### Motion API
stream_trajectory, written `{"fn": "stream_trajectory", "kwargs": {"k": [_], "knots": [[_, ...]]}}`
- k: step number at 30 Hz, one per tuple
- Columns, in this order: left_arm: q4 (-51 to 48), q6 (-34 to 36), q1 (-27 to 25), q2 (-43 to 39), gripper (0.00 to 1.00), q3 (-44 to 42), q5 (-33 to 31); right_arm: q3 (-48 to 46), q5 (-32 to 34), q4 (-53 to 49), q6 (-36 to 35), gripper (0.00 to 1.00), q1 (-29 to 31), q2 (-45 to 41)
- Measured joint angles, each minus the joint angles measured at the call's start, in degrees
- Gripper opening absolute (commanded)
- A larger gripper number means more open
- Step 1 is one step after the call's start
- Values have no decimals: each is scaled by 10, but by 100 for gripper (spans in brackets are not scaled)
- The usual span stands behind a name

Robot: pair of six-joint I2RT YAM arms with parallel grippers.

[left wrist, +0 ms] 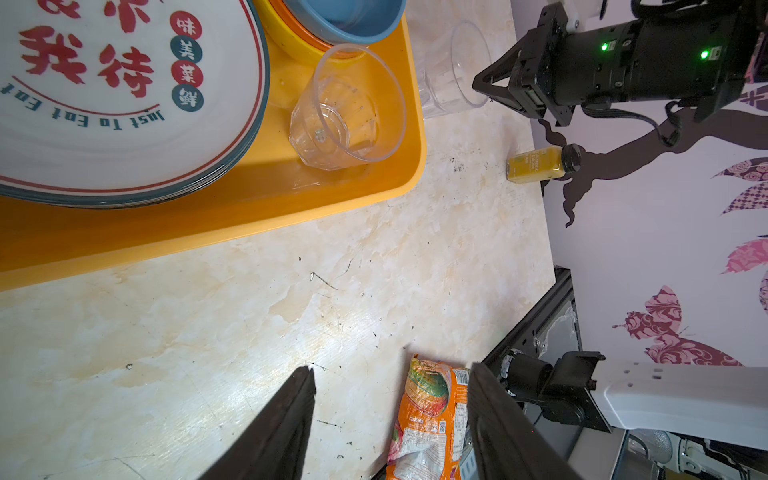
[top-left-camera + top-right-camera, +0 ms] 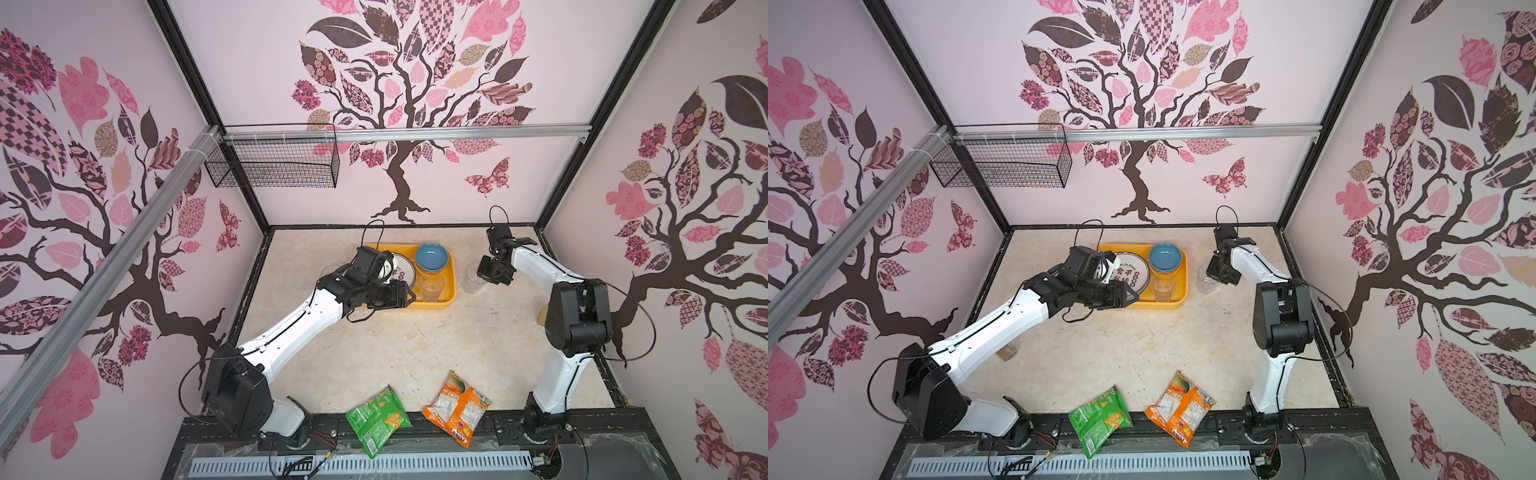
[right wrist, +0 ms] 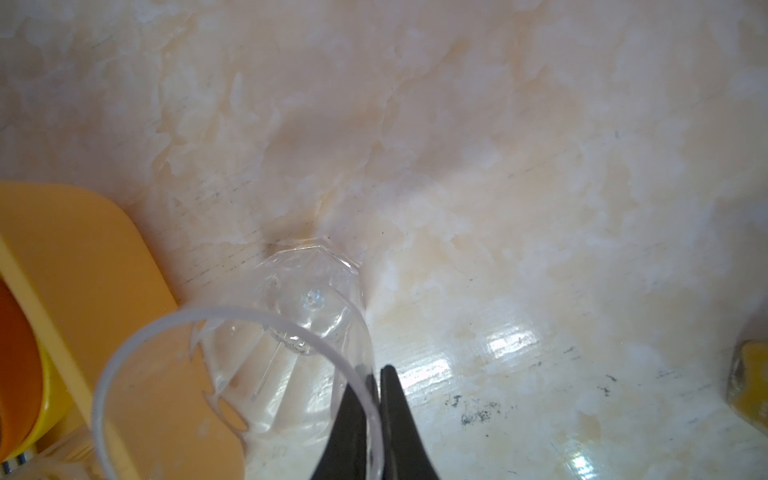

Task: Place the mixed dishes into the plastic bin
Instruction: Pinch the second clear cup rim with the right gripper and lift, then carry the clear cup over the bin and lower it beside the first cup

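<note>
Clear plastic cup [image 3: 291,332] — glossy, marbled tabletop [image 3: 498,166].

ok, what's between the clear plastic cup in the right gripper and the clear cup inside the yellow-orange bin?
Just the yellow-orange plastic bin wall and a bare strip of marbled tabletop, shown in both top views.

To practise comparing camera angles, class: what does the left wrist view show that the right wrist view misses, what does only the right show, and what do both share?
Only the left wrist view: the printed plate, blue bowl and a clear cup standing in the plastic bin, the orange snack bag, and the open left end effector.
Only the right wrist view: the wall of the outer clear cup pinched in the shut right end effector.
Both: the bin, that outer cup, the marbled tabletop, the yellow bottle.
</note>
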Motion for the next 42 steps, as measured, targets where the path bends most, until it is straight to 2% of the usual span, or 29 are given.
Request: {"fn": "stream_trajectory", "kwargs": {"k": [15, 28, 42], "knots": [[2, -7, 15, -37, 61, -33, -2, -9, -9, -32, -6, 0, 17, -93], [4, -14, 43, -76, 61, -74, -2, 6, 6, -79, -19, 0, 69, -110], [3, -20, 64, -107, 61, -100, -2, 55, -7, -102, -22, 0, 109, -137]]}}
